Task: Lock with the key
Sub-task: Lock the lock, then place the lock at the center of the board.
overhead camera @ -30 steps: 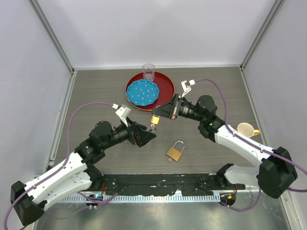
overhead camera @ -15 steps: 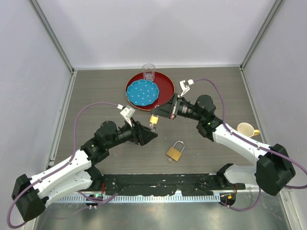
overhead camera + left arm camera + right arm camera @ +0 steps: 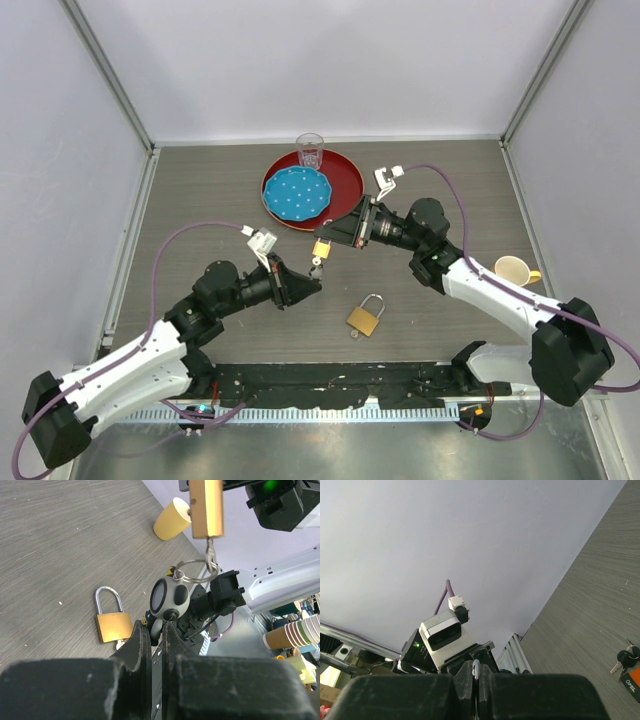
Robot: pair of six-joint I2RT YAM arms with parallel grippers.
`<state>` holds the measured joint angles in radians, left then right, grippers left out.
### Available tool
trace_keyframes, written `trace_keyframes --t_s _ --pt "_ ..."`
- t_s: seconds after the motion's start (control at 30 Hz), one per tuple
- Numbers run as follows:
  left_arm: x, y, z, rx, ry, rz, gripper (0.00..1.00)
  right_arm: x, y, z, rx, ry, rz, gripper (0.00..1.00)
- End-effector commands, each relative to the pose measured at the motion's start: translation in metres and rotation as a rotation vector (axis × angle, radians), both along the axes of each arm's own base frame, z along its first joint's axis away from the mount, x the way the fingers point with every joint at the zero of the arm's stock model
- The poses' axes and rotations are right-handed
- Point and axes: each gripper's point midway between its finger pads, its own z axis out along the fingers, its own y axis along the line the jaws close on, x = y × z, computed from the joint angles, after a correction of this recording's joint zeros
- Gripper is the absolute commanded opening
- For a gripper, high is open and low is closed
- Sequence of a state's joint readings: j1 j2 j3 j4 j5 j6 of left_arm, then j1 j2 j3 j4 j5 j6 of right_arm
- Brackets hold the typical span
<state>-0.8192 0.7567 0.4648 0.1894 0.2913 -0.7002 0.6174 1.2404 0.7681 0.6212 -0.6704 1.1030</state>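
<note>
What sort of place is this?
Probably a robotics lab test cell: white panels on metal frames enclose a table, with the left arm and the right arm mounted at its near edge.

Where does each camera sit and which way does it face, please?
Top external: above and behind, looking down on the table; left arm and right arm show.
Left wrist: faces the right arm; own fingers pinch the key under the held padlock.
Right wrist: faces the wall and left arm; own fingers at bottom.
Top and left wrist share the loose padlock and yellow cup.
</note>
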Motion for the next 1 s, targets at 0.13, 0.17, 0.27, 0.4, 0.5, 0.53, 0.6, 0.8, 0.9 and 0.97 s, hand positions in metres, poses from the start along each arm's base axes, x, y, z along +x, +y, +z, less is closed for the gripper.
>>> trace_keyframes --t_s 0.13,0.17,0.27,0.4,0.5,0.53,0.6,0.8,0.9,0.97 --pt "-0.017 0.01 0.011 -0.068 -0.013 -0.021 0.0 0.009 -0.005 0.007 0.03 -0.047 -0.012 0.02" --pt "-0.019 0.01 0.012 -0.073 -0.014 -0.028 0.0 0.012 -0.006 0.007 0.028 -0.052 -0.018 0.02" --pt "-0.024 0.011 0.003 -0.076 -0.008 -0.048 0.0 0.02 -0.008 0.001 0.016 -0.048 -0.032 0.02" --pt "-0.028 0.009 -0.006 -0.089 0.015 -0.063 0.0 0.035 -0.013 -0.004 0.011 -0.039 -0.047 0.02" --pt "-0.028 0.008 -0.009 -0.092 0.022 -0.066 0.0 0.046 -0.017 -0.01 0.001 -0.024 -0.06 0.02" --pt "-0.028 0.008 -0.009 -0.09 0.024 -0.069 0.0 0.048 -0.017 -0.012 -0.004 -0.019 -0.054 0.02" --pt "-0.028 0.008 -0.009 -0.088 0.02 -0.064 0.0 0.05 -0.018 -0.015 -0.01 -0.023 -0.058 0.02" --pt "-0.018 0.015 -0.008 -0.054 0.012 0.002 0.0 0.052 -0.017 -0.046 -0.088 -0.007 -0.054 0.02" --pt "-0.01 0.023 -0.009 -0.043 0.009 0.072 0.0 0.055 -0.018 -0.075 -0.149 0.035 -0.066 0.02" --pt "-0.007 0.027 -0.011 -0.03 0.011 0.101 0.0 0.054 -0.016 -0.089 -0.179 0.05 -0.058 0.02"
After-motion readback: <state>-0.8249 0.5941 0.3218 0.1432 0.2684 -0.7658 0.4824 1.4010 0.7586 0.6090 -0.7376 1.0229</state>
